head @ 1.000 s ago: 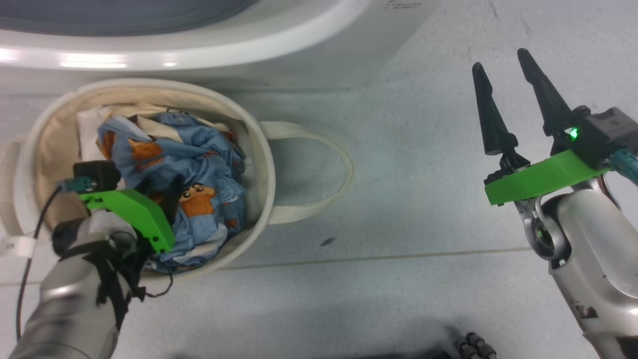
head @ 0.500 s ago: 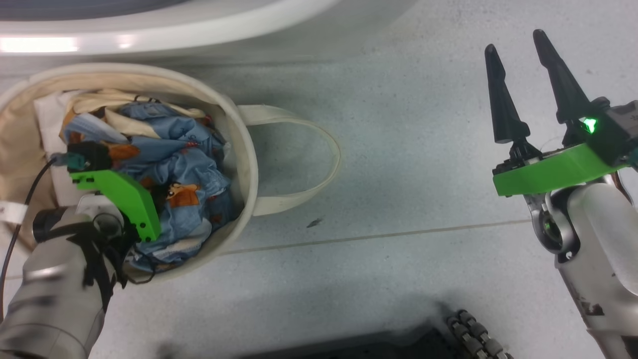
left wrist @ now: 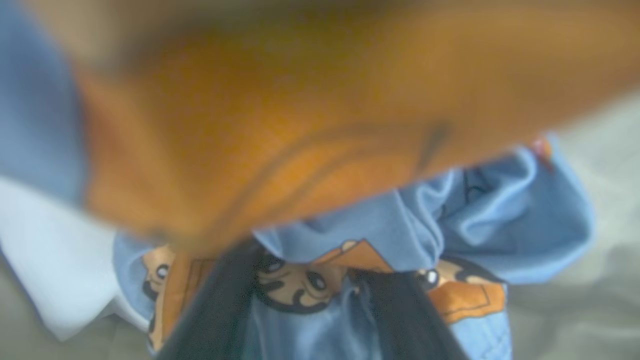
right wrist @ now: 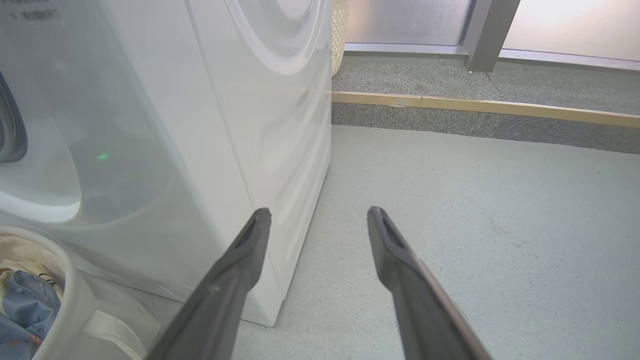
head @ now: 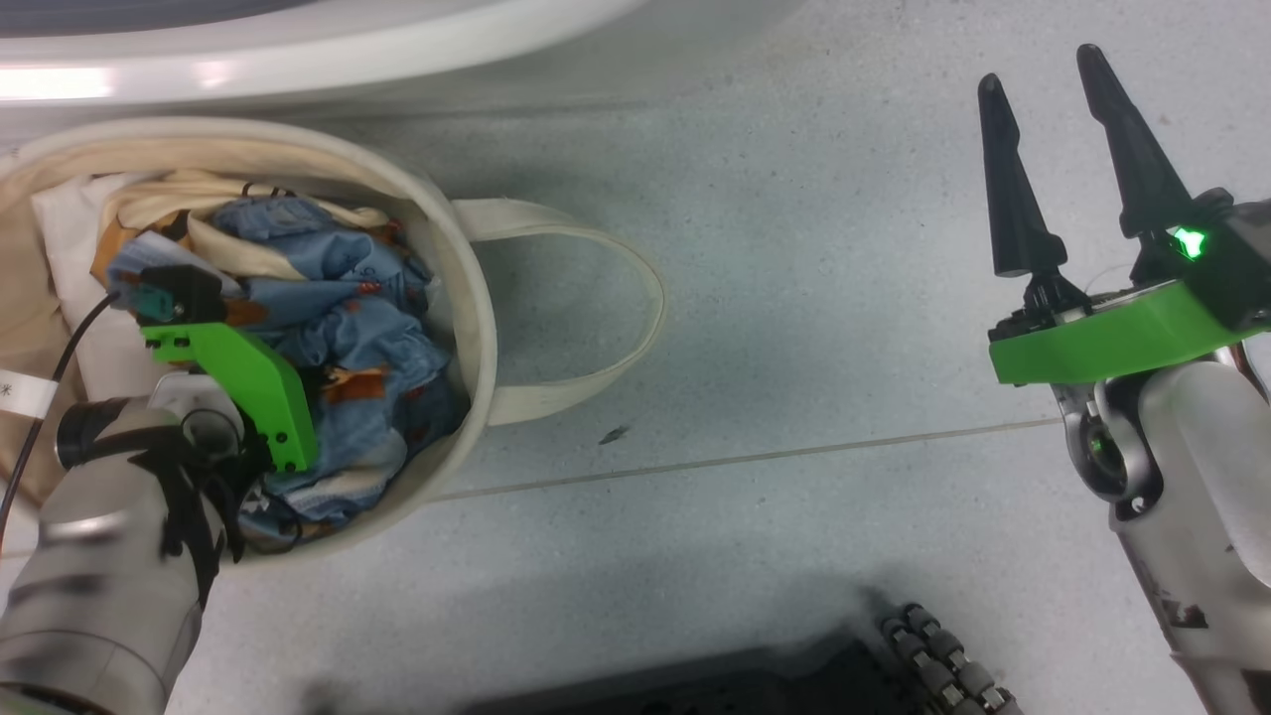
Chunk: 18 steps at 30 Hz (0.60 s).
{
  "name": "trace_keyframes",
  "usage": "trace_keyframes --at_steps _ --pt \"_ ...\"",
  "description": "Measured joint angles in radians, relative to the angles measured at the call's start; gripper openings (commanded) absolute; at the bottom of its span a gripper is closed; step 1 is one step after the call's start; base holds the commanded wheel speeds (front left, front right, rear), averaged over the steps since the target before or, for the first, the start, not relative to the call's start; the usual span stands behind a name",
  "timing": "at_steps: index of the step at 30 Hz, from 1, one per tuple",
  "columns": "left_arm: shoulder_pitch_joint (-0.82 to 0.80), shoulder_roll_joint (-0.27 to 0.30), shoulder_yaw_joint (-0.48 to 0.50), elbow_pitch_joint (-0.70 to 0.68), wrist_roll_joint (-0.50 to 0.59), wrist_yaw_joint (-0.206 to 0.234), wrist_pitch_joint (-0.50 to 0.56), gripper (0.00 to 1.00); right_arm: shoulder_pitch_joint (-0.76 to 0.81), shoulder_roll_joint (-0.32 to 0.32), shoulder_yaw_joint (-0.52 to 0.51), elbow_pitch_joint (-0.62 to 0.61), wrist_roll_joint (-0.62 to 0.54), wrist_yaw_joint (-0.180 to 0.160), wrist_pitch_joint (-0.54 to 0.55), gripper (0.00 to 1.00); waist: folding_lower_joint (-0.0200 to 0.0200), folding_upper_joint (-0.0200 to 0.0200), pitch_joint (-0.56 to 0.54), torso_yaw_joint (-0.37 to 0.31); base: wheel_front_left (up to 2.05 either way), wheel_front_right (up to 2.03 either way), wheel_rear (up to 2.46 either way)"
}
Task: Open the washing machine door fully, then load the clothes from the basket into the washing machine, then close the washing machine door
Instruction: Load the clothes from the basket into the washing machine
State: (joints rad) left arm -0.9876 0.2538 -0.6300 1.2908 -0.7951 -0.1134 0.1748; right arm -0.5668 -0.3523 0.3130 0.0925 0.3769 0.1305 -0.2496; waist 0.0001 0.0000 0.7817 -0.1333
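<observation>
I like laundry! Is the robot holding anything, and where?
Right gripper holds nothing. Left gripper sits in the clothes; whether it grips them cannot be told.

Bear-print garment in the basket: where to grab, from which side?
I'd pinch a raised fold near the middle of the clothes, coming straight down: they lie crumpled in a heap, and the basket wall rings them, blocking the sides. The left gripper straddles such a fold.

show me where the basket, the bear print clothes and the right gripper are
basket (head: 484,308), head view, right side of its cream rim
clothes (head: 348,333), head view, blue fold in the middle of the heap
right gripper (head: 1038,68), head view, midway between its two spread fingertips
</observation>
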Motion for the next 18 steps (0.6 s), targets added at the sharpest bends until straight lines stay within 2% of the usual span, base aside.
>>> trace_keyframes --at_steps 1,9,18 --pt "0.0 0.0 0.0 0.0 0.0 0.0 -0.001 0.0 0.0 0.002 0.0 -0.001 0.0 0.0 0.0 1.0 0.0 0.0 -0.001 0.0 0.0 0.0 0.0" --pt "0.0 0.0 -0.001 0.003 0.0 0.002 -0.045 0.0 0.0 0.009 0.0 -0.001 0.001 0.0 0.0 1.0 0.0 0.0 -0.023 0.003 0.0 0.0 0.0" --pt "0.029 -0.01 -0.018 -0.006 0.002 -0.01 -0.238 0.0 0.0 0.053 0.01 0.029 0.027 0.0 0.0 1.0 -0.0001 0.0001 -0.112 0.02 0.0 0.0 0.0"
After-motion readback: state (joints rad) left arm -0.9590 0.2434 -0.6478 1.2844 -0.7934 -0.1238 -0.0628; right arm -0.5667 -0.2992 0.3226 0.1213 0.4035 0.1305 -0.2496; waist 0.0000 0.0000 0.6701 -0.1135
